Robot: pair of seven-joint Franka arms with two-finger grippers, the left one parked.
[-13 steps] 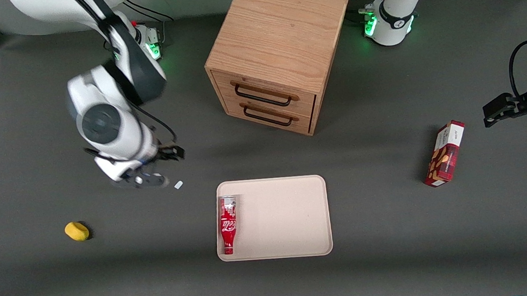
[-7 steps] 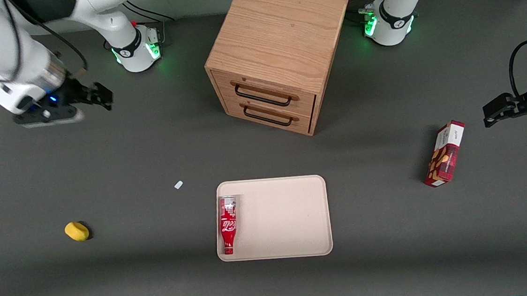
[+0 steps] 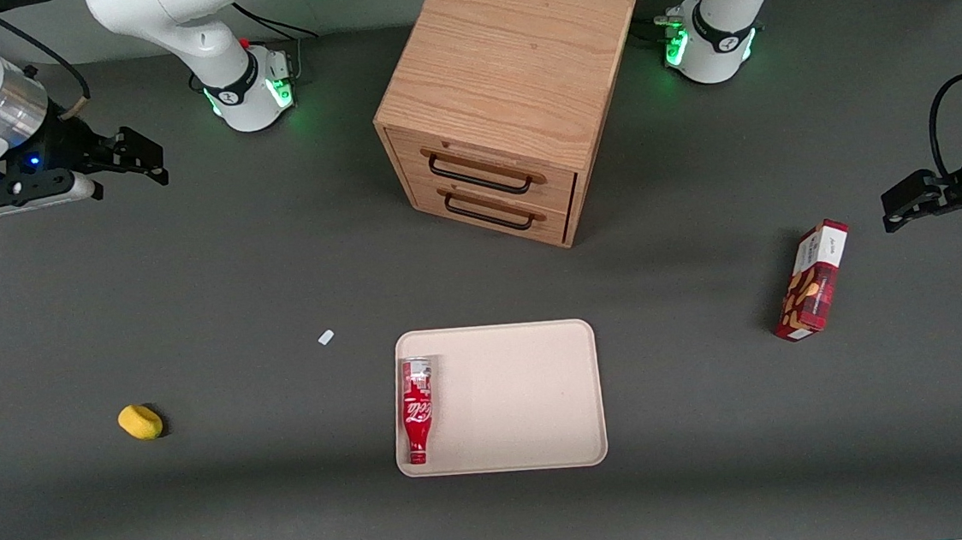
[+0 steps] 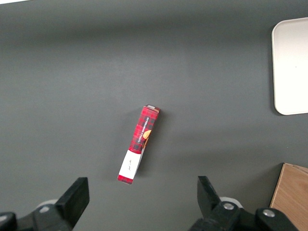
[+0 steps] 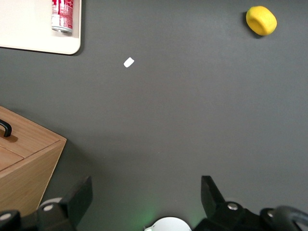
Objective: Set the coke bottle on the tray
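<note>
The coke bottle (image 3: 416,410), red with white script, lies flat in the tray (image 3: 526,404), along the tray's edge nearest the working arm's end. Its silver base points away from the front camera. The tray is large, beige and low-rimmed. My right gripper (image 3: 142,159) is open and empty. It hangs high over the table at the working arm's end, farther from the front camera than the tray and well apart from the bottle. The right wrist view shows the gripper (image 5: 144,197) with its jaws wide apart, the bottle's base (image 5: 62,14) and a tray corner (image 5: 29,29).
A wooden two-drawer cabinet (image 3: 506,96) stands farther from the front camera than the tray. A yellow lemon-like object (image 3: 140,421) and a small white scrap (image 3: 326,337) lie toward the working arm's end. A red-and-white snack box (image 3: 812,280) lies toward the parked arm's end.
My gripper has moved away from the tray, toward the working arm's end and farther from the front camera. The bottle has stayed still on the tray.
</note>
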